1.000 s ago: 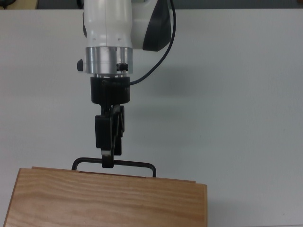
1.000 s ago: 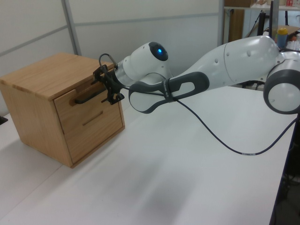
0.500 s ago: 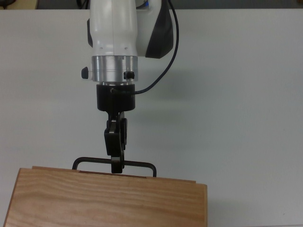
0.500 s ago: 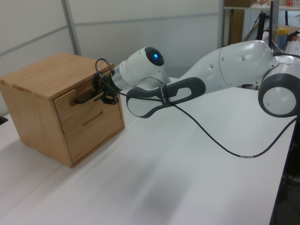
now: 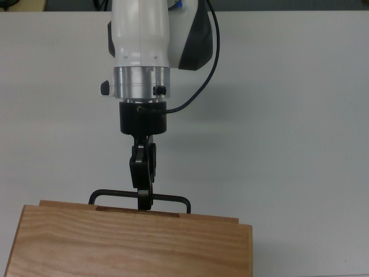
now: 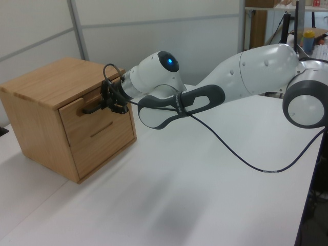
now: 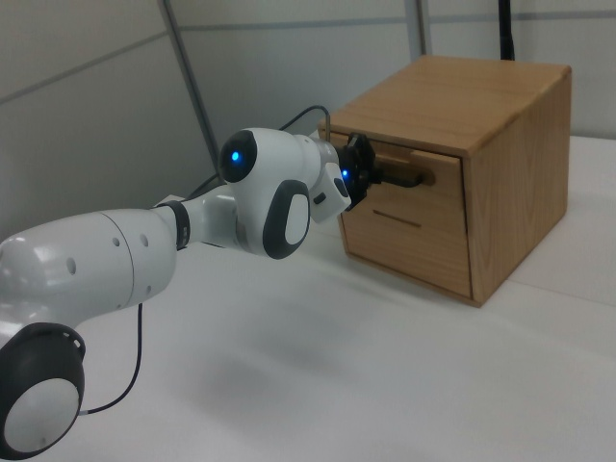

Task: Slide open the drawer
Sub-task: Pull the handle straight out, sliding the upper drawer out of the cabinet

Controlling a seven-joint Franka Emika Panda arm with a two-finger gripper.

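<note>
The drawer (image 6: pixel 72 114) is the upper one in a wooden cabinet (image 6: pixel 41 82), and its front panel sits nearly flush with the casing. Its thin black bar handle (image 5: pixel 173 199) sticks out from the front. My gripper (image 5: pixel 144 201) is turned on edge at the middle of the handle, clamped on it, with one finger above the bar and one below. The left view shows my gripper (image 6: pixel 108 98) at the handle, and the right view shows my gripper (image 7: pixel 371 175) against the drawer (image 7: pixel 438 183) front. The top view shows only the front's upper edge.
A second drawer (image 6: pixel 102 136) with a slim pull sits below the first. The cabinet stands on a white table (image 6: pixel 205 195). The arm's black cable (image 6: pixel 241 156) trails across the table. Shelving and clutter (image 6: pixel 307 31) stand at the left view's far right.
The gripper has rotated from a skewed pose to edge-on, shifted to the handle's middle and advanced until its tips overlap the bar. The drawer has not visibly moved.
</note>
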